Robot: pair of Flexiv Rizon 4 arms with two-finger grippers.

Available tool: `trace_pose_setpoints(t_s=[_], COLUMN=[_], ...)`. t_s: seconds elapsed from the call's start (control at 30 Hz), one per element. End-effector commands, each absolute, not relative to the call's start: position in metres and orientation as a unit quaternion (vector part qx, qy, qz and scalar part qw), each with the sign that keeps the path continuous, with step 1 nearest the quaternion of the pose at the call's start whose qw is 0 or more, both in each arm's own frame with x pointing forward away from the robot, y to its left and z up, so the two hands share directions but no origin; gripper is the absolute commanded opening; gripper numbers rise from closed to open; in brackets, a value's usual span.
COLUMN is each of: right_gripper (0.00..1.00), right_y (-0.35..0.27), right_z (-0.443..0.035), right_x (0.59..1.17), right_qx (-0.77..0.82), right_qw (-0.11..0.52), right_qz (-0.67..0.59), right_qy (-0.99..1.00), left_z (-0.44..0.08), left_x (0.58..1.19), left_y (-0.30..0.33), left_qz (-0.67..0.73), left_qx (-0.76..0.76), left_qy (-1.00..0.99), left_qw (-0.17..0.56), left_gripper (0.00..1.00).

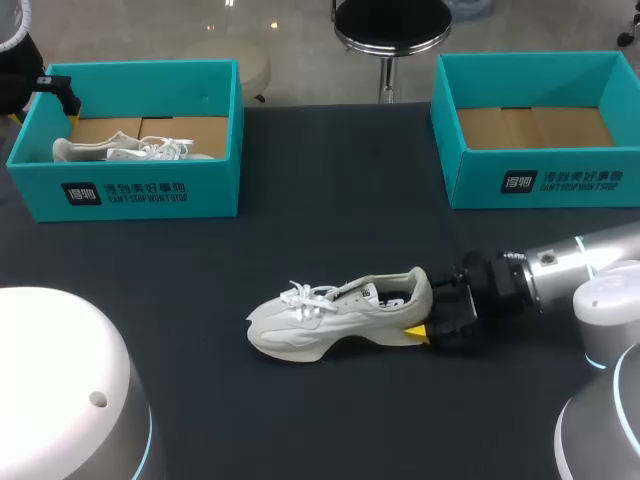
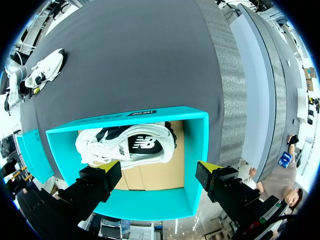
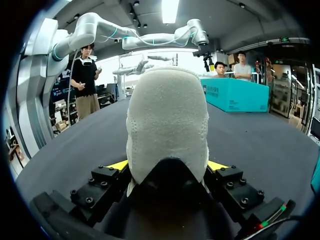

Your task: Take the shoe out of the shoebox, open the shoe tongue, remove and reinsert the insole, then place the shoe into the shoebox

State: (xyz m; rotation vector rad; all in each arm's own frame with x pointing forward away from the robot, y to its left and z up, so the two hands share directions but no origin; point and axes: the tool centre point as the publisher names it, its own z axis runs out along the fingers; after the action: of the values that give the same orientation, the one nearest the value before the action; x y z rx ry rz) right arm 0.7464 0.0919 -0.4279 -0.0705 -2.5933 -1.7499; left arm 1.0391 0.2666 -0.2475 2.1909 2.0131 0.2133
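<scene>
A table covered in dark grey cloth (image 1: 360, 250) filled the scene. Near its middle lay a white low-top sneaker with white laces (image 1: 330, 315), resting on its sole, outside any box. Its long axis ran side to side across the table: toe toward the robot's left, heel toward the robot's right.

At the sneaker's heel was the right pincer (image 1: 425, 312), a black two-finger gripper with yellow tips. It was lined up with the sneaker's long axis. Its fingers sat on either side of the heel and looked closed on it. The right arm was plainly the nearer one, so the next handling of the sneaker would most likely fall to it.

Beyond the sneaker's heel, toward the table's far edge, stood an open teal cardboard shoebox, the right-hand box (image 1: 540, 180). It held nothing, and its brown cardboard floor showed.

Beyond the sneaker's toe, also at the far side, stood a matching teal shoebox, the left-hand box (image 1: 130, 190), with a second shoe (image 1: 130, 150), also white, lying inside.

The left pincer (image 2: 160, 180) hovered above that left-hand box, well apart from the sneaker. Its fingers were spread wide and held nothing.
</scene>
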Motion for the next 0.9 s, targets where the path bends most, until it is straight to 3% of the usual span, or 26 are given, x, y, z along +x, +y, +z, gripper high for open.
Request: trace_pose_setpoints(t_s=[0.03,0.53,0.9], right_gripper=[0.0,0.0,0.0], right_y=[0.097,0.097,0.097], right_z=[-0.434,-0.434,-0.434], right_x=[0.746,0.746,0.746], right_qx=[-0.023,-0.023,-0.023], right_qw=[0.006,0.006,0.006], right_qz=[-0.558,-0.558,-0.558], right_qy=[-0.829,-0.829,-0.829], left_z=[-0.243,-0.227,-0.225], left_x=[1.031,0.932,0.927], left_y=[0.256,0.161,0.153], left_qz=[0.076,0.071,0.083], left_qx=[0.682,0.601,0.592], left_qy=[0.726,0.795,0.801], left_qw=[0.05,0.04,0.049], left_gripper=[1.0,1.0,1.0])
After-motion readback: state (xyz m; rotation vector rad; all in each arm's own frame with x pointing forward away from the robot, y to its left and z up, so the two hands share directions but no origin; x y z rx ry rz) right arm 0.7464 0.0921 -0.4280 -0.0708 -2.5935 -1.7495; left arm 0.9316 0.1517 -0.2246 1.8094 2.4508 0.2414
